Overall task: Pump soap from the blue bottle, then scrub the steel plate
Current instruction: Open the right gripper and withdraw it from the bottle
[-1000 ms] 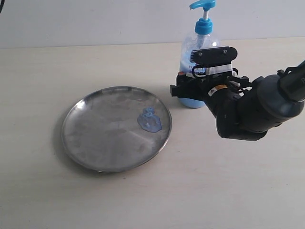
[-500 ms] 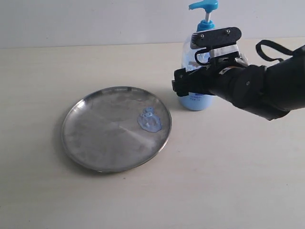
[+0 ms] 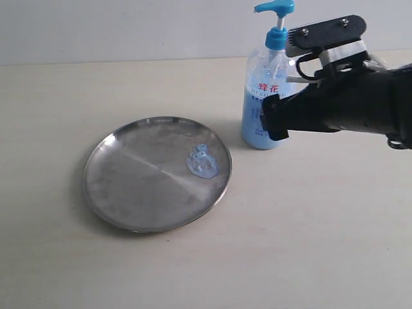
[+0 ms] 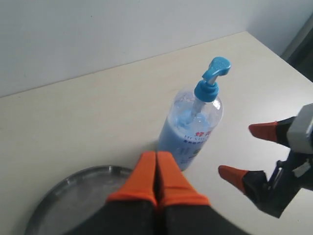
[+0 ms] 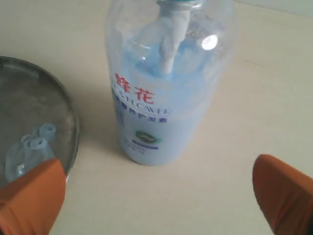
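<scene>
Near the wall-side edge of the table, right of centre: bottle, upright, pump head on top, red characters on the label, pale blue liquid filling roughly the lower two thirds.

Nearer the middle of the table, on the side of the bottle away from the right arm: plate, lying flat, close to the bottle but not touching it.

On the plate, toward the rim nearest the bottle: soap, a small glossy pale blue blob with ring-shaped bubbles, inside the rim.

Just beside the bottle, at about the height of its body: right gripper, orange fingertips spread wide, nothing between them. Clear of the bottle in both wrist views, with bare table showing between tips and plastic.

Above the table by the plate's rim, pointing toward the bottle: left gripper, orange fingers pressed flat together, gripping nothing. Out of sight in the exterior view.
</scene>
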You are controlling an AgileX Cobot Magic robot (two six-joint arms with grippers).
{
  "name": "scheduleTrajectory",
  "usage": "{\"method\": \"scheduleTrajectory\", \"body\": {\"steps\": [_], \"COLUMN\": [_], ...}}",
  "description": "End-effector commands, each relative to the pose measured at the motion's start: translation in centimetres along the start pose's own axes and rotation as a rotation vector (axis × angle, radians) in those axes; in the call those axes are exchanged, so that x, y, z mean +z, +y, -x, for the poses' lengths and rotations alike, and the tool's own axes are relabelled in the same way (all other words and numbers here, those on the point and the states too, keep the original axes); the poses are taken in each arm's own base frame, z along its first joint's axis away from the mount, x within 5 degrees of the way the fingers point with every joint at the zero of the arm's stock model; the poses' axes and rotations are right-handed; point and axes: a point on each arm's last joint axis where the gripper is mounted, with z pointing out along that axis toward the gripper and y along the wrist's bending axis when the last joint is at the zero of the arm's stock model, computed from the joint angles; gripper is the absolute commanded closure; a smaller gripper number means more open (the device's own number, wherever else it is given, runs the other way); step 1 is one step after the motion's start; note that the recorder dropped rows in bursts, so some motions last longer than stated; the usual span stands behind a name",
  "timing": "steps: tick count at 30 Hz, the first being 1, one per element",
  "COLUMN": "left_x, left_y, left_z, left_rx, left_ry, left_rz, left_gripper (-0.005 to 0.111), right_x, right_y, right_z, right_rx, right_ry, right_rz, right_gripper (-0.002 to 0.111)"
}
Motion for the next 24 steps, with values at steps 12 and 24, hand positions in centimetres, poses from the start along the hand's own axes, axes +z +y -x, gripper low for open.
{"method": "scheduleTrajectory", "body": {"steps": [12,24], "left_x": [-5.2,-4.3], "left_y": [-0.3,-1.2], "left_z": [-4.3,-8.1], "left_rx": [0.010,0.090], "left_ry": [-0.054,0.033], "left_rz": [0.010,-0.157], "left_gripper": [0.107,0.107], "right_x": [-6.1,-6.6], "right_y": [-1.6,0.1], "right_z": [-4.2,-4.3], "right_rx": [0.014,0.006], "right_ry": [-0.063,-0.075], "right_rz": [0.061,0.263], "right_gripper": [0.014,0.090]}}
